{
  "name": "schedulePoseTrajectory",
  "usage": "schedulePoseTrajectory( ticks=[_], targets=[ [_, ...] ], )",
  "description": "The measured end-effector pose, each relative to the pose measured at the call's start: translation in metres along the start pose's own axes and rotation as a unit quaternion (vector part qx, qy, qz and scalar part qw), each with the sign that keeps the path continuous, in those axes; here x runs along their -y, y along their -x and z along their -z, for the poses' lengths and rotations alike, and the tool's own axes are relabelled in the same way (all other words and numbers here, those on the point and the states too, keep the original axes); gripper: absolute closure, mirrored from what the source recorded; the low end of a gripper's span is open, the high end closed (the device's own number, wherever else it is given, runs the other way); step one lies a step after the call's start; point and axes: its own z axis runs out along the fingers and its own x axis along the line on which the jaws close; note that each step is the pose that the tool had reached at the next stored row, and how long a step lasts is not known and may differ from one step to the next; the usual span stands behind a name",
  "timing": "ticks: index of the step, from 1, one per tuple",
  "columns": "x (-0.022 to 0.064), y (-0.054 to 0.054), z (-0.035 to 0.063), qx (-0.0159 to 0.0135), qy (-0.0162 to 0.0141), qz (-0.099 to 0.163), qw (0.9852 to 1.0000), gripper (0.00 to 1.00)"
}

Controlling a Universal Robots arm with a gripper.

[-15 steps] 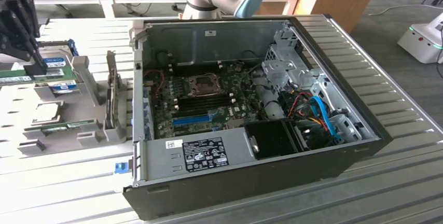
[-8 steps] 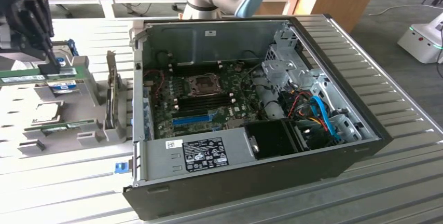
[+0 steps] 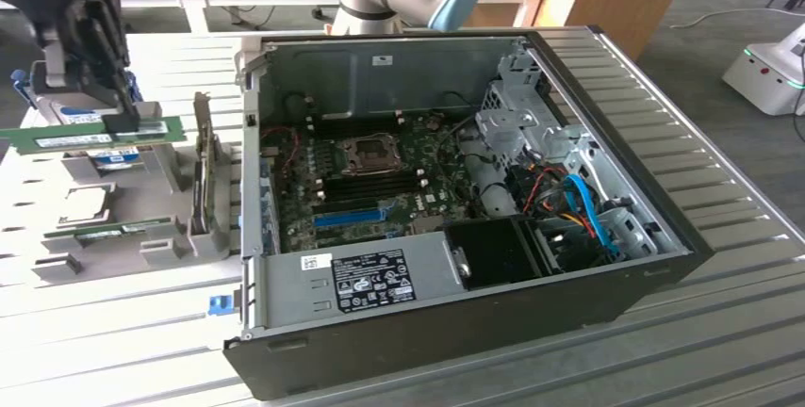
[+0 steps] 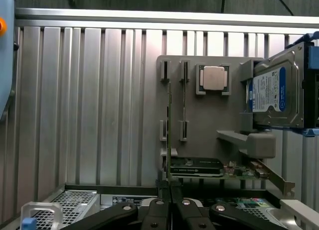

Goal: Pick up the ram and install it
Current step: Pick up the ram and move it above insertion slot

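1. While pointing down at the exterior view's left, the pincer is clamped shut on the ram, held level over the grey holder.
2. Open computer case sits toward the exterior view's right, apart from the ram.

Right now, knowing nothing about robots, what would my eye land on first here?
The large black computer case lies open in the middle, its green motherboard exposed. At the exterior view's left, the robot's black gripper is shut on a thin green ram stick, holding it over a grey parts holder where a second green stick rests.
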Motion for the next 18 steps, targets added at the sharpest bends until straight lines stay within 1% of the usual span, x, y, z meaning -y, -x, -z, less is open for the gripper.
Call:
schedulePoseTrajectory(
  ticks=[8, 18],
  targets=[
    [0.0251, 0.000, 0.0006, 0.0000, 0.0015, 0.001, 1.0000, 0.88],
    [0.0554, 0.000, 0.0014, 0.0000, 0.0041, 0.001, 1.0000, 0.88]
  ],
)
